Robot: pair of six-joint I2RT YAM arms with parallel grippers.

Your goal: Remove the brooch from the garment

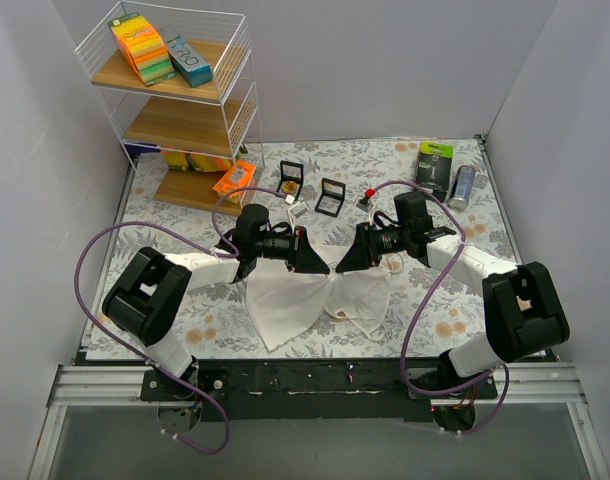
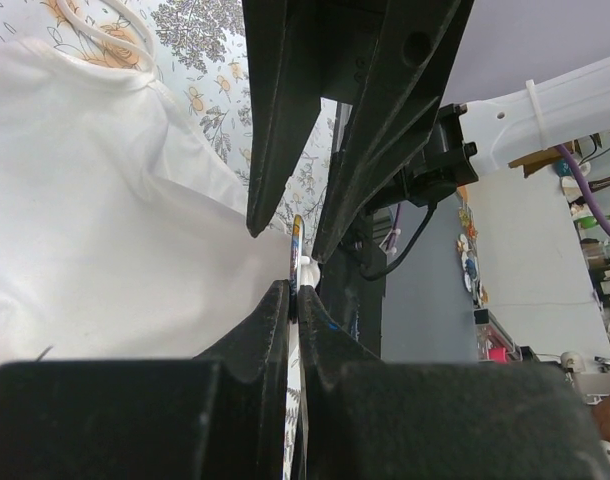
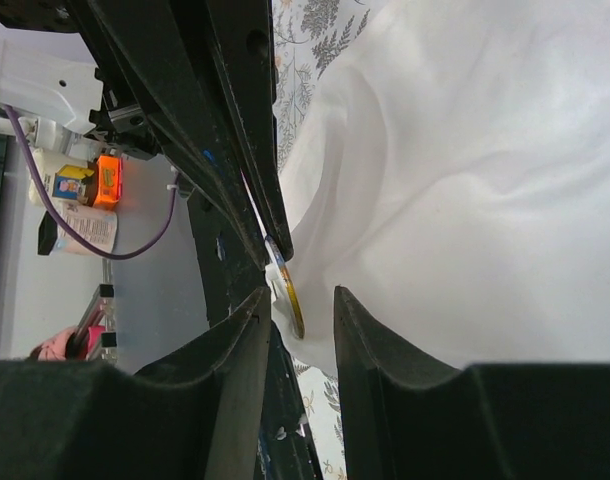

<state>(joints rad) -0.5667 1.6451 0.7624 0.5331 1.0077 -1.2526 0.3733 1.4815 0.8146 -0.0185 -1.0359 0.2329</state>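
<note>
Left claw [image 2: 293, 298] is pinched shut edge-on on the brooch [image 3: 288, 292], a thin gold-rimmed disc, at the raised fold of the white garment [image 1: 285, 300] around mid-desk [image 1: 225, 330]. Right claw [image 3: 300, 297] comes in from 3 o'clock, nose to nose with the left one coming from 9, its fingers apart, with the brooch and some fabric in the gap; can't tell if either finger touches it. Garment is bunched under both claws and fans out toward 6 o'clock.
</note>
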